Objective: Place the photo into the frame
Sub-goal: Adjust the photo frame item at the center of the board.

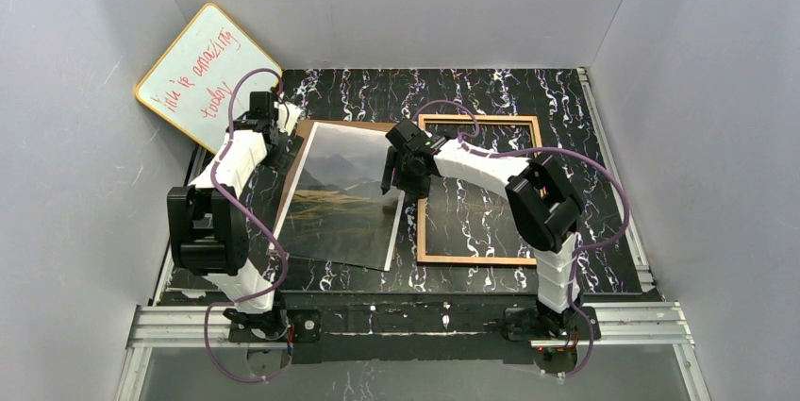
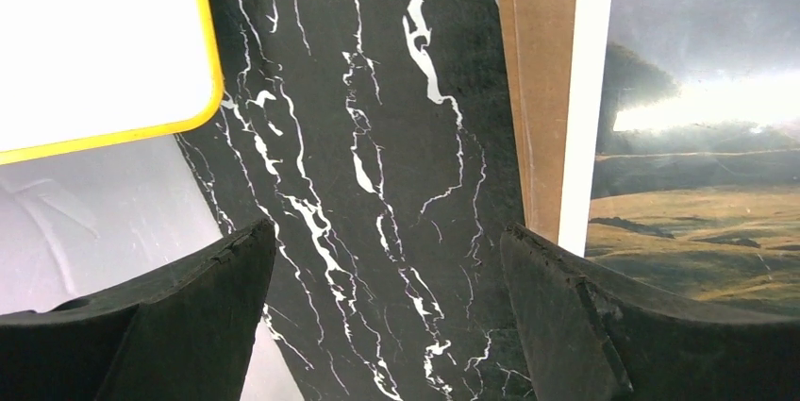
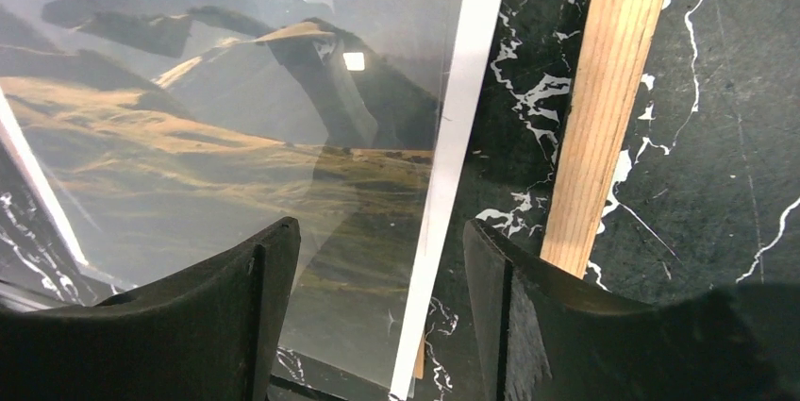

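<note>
The photo [image 1: 344,198] lies face up on the table, left of centre, its mountain picture showing. To its right the frame [image 1: 478,119] lies with its light wood back up. My right gripper [image 1: 394,179] hangs open over the photo's right edge. In the right wrist view the photo [image 3: 236,156] and its white border pass below the gap between the fingers [image 3: 377,269], and the frame's wooden bar [image 3: 604,108] runs just right of them. My left gripper [image 1: 283,140] is open beside the photo's far left corner. It [image 2: 387,259] is over bare table, with the photo [image 2: 698,137] to its right.
A brown backing panel [image 1: 354,125] lies under the photo and sticks out along its far and left edges [image 2: 538,90]. A yellow-edged whiteboard [image 1: 209,71] with red writing leans in the back left corner. Grey walls close in the black marbled table [image 1: 528,90].
</note>
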Controlling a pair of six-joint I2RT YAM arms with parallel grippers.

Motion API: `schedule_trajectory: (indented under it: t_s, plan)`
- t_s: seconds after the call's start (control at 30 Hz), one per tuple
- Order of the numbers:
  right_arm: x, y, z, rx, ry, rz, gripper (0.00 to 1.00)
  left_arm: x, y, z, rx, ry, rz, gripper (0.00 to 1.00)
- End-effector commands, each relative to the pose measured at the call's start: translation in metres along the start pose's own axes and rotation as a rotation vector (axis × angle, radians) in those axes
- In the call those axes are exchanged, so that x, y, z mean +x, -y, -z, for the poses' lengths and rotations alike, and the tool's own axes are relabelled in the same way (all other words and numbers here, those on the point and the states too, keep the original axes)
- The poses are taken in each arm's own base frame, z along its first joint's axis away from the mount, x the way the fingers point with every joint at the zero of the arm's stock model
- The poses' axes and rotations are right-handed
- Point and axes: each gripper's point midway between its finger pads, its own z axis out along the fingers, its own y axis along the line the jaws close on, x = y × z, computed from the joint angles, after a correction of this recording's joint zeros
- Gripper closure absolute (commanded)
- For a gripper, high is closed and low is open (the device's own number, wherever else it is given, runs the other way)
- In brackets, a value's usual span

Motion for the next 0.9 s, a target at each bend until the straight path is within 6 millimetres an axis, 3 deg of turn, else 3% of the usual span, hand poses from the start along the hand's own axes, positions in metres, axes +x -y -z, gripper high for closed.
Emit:
schedule_trajectory:
  t_s: [0.0,0.3,0.6,0.77,0.87]
  plan:
    - [0.006,0.008,-0.012,0.038,0.002,-0.021,0.26,0.005,0.007,0.002,0.037,-0.019,0.031,0.12]
    - [0.022,0.026,-0.037,0.092,-0.034,-0.012,0.24,0.003,0.007,-0.004,0.03,-0.018,0.041,0.12]
    - [0.057,-0.022,-0.044,-0.034,-0.096,0.058,0.24,0.011,0.004,-0.016,-0.008,-0.05,0.009,0.12]
    - [0.077,-0.044,-0.034,-0.132,-0.166,0.062,0.24,0.014,0.004,-0.021,-0.016,-0.065,-0.002,0.12]
    - [0.078,-0.046,-0.025,-0.141,-0.174,0.071,0.24,0.015,0.004,-0.022,-0.016,-0.073,-0.009,0.12]
